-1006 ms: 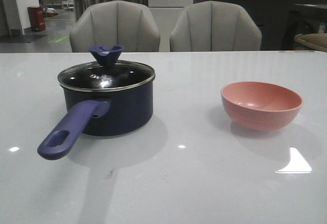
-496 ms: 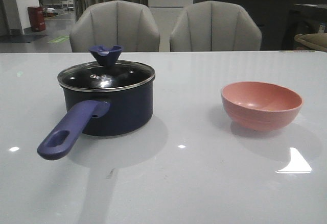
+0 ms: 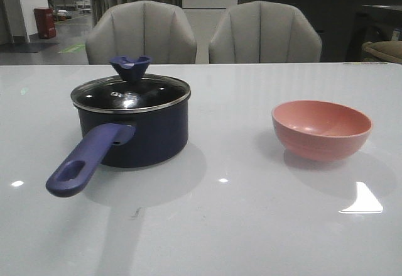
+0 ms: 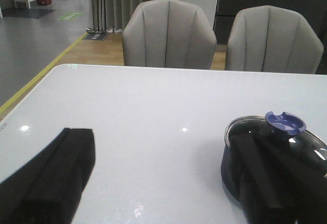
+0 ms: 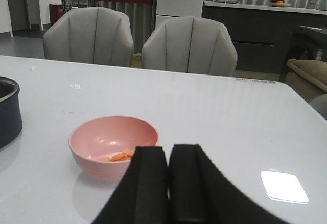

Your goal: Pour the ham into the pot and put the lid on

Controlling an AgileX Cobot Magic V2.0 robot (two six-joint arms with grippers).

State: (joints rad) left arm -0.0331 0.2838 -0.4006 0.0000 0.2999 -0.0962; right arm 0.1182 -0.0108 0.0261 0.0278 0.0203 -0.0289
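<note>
The dark navy pot [image 3: 135,134] stands on the left of the white table, its purple-blue handle [image 3: 85,160] pointing toward me. The glass lid [image 3: 130,92] sits on it, knob [image 3: 130,65] up. A pink bowl [image 3: 320,128] stands on the right; the right wrist view shows orange ham slices [image 5: 120,156] inside it [image 5: 113,145]. Neither gripper shows in the front view. My left gripper [image 4: 158,147] is open wide above the table, the pot [image 4: 232,163] and lid knob [image 4: 285,122] just past its one finger. My right gripper [image 5: 168,152] is shut and empty, short of the bowl.
Two grey chairs [image 3: 141,34] [image 3: 264,34] stand behind the table's far edge. The pot's rim [image 5: 9,112] shows at the edge of the right wrist view. Bare white tabletop [image 3: 226,163] lies between pot and bowl.
</note>
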